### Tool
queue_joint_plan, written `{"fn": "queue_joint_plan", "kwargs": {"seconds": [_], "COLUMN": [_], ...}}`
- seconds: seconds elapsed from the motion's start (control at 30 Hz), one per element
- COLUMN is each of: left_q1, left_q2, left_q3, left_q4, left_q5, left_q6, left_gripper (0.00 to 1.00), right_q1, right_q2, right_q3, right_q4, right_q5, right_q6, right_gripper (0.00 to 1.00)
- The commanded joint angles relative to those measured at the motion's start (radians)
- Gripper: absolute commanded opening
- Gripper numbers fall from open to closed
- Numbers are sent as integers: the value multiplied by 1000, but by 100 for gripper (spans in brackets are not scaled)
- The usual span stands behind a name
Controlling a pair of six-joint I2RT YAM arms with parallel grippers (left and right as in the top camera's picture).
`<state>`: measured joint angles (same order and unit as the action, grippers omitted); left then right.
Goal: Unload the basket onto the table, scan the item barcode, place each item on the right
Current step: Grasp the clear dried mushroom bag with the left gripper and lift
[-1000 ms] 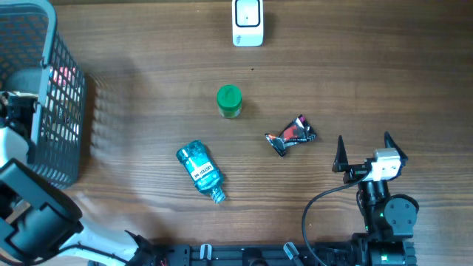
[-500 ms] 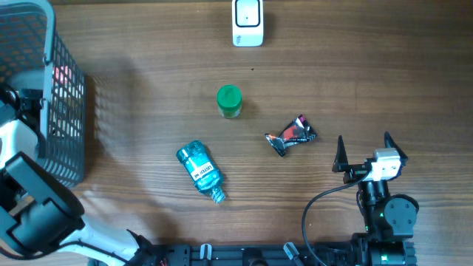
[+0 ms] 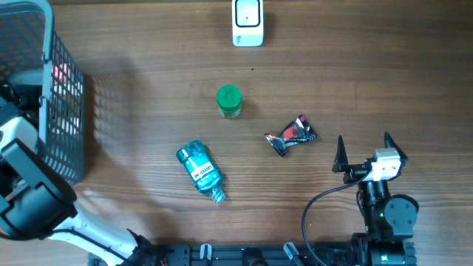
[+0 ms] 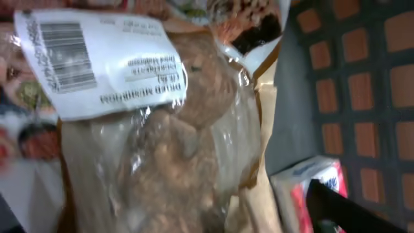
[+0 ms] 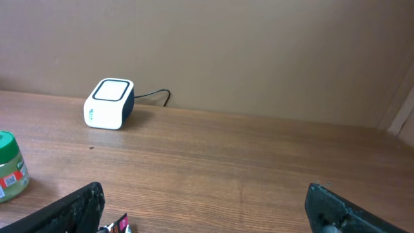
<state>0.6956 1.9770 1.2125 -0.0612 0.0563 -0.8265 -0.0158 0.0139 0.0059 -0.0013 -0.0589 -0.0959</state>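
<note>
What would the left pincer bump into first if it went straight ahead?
Most likely the clear bag of brown pieces, right ahead of the left pincer inside the basket; depth is unclear.

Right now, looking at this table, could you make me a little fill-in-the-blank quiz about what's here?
1. The jar has a ___ lid.
2. The white label on the clear bag carries a printed ___.
3. That bag lies inside the grey mesh ___.
4. The right gripper has its jaws ___.
Missing words: green; barcode; basket; open.
</note>
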Motion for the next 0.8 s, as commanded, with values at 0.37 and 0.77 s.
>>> {"fn": "queue_joint_plan", "kwargs": {"seconds": [0.37,0.77], "left_q1": [21,136], "left_q2": [126,-359], "left_q3": [-23,78], "left_q4": [5,-202], "left_q5": [141,243], "left_q6": [-24,-19], "left_gripper": [4,4], "right_q1": [7,7], "right_q2": [-4,-4], "right_q3": [-1,-1], "right_q4": [2,2], "right_q5": [6,6], "right_q6": [-9,-9], "right_gripper": [100,100]}}
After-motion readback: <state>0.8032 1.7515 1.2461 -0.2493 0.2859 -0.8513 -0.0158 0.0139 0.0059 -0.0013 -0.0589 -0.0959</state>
